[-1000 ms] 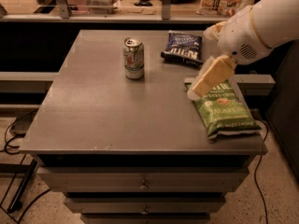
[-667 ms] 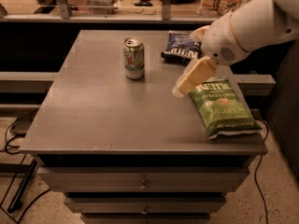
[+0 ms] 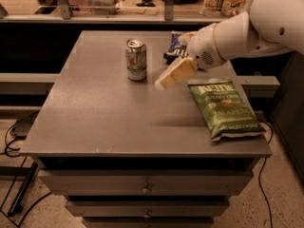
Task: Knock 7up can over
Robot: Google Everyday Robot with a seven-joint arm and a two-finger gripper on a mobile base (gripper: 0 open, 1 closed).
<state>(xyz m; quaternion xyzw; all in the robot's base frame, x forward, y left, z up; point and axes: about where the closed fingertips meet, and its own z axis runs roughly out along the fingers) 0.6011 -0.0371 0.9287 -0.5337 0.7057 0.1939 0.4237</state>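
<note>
Swinging toward ten o'clock since the earlier frames, the gripper (image 3: 162,83) has left the top edge of the green chip bag (image 3: 224,109) and closed much of the gap to the 7up can (image 3: 136,59); the can and both bags have not shifted.

The can is a small upright cylinder, its white and green body glossy, its silver metal top flat with a pull tab. It stands on the matte grey table (image 3: 104,113), a smooth slab with squared edges over a drawer front, at about twelve o'clock from the table's middle.

The gripper is a blunt, cream-coloured wedge slanting down from the rounded white shell of the arm (image 3: 247,30), which enters from two o'clock. The gripper is open; it grasps nothing.

From the can, the gripper's tip lies between four and five o'clock, near but apart, and about level with the can's top.

The green chip bag lies flat and crinkled at four o'clock on the table. A dark blue chip bag (image 3: 175,45) shows partly behind the arm at one o'clock.
</note>
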